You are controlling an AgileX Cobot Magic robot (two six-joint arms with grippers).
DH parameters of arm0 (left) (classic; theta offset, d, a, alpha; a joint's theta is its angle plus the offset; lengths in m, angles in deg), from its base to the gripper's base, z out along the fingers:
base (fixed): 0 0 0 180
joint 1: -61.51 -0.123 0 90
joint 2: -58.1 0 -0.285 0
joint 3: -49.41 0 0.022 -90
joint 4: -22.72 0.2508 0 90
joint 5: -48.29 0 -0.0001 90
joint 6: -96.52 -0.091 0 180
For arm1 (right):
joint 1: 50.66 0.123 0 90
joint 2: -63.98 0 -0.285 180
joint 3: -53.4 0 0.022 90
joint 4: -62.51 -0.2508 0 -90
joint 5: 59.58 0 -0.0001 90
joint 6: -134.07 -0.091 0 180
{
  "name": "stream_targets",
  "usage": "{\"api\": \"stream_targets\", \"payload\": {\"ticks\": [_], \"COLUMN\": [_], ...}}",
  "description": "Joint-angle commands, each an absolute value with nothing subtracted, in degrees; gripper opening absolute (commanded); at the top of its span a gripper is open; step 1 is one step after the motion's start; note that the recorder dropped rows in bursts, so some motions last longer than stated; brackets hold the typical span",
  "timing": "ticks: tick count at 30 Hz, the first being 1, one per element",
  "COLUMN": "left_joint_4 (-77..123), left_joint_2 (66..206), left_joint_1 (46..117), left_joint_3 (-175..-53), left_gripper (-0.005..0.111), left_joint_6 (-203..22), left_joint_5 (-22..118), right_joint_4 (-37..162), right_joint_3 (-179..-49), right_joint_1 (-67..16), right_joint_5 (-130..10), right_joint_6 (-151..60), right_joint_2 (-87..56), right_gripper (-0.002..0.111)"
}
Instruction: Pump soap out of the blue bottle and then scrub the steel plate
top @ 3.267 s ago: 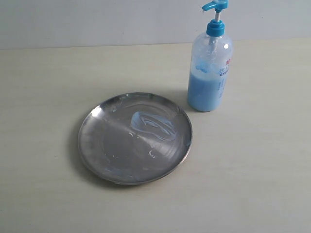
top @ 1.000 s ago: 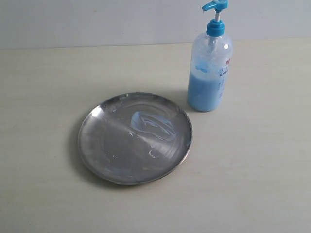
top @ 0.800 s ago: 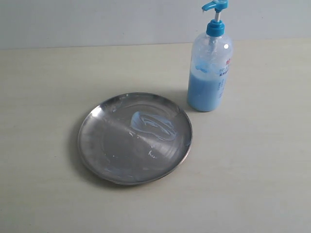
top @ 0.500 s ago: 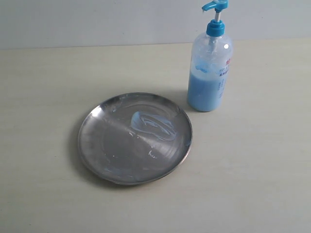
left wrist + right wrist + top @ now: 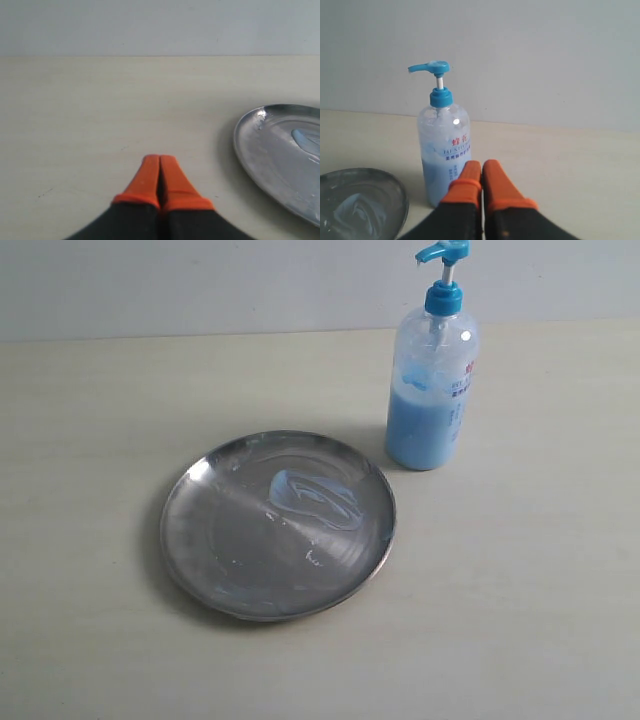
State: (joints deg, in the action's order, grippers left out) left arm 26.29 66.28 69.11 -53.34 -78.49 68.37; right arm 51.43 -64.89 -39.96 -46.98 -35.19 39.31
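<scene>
Bottle and plate haven't moved: left gripper (image 5: 159, 160) and right gripper (image 5: 481, 165) clenched empty, glossy soap (image 5: 312, 497) smears the steel plate (image 5: 215, 540).

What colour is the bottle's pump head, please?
Bright blue pump head, clearest in the right wrist view.

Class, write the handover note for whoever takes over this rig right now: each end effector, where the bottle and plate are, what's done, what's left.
Left end effector: shut, empty, over bare table beside the steel plate.
Right end effector: shut, empty, facing the blue bottle.
Bottle stands upright beyond the plate, not touching it.
Done: soap is smeared on the plate.
Left: the scrubbing; nothing to scrub with is in view.
</scene>
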Motion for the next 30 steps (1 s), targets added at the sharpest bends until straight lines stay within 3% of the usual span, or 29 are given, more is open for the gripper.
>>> {"api": "stream_targets", "payload": {"ticks": [1,9,30], "left_joint_4": [26.0,26.0,26.1], "left_joint_2": [65.9,65.9,65.9], "left_joint_1": [68.9,68.9,68.9], "left_joint_3": [-53.4,-53.4,-53.4], "left_gripper": [0.0,0.0,0.0], "left_joint_6": [-78.8,-78.8,-78.8], "left_joint_5": [68.5,68.5,68.5], "right_joint_4": [53.9,65.1,66.1], "right_joint_3": [-60.9,-55.1,-49.4], "right_joint_1": [-40.0,-40.0,-43.8], "right_joint_5": [-47.1,-47.3,-45.9], "right_joint_6": [-36.2,-49.5,-50.4], "right_joint_2": [44.6,52.0,56.2], "right_gripper": [0.004,0.004,0.004]}}
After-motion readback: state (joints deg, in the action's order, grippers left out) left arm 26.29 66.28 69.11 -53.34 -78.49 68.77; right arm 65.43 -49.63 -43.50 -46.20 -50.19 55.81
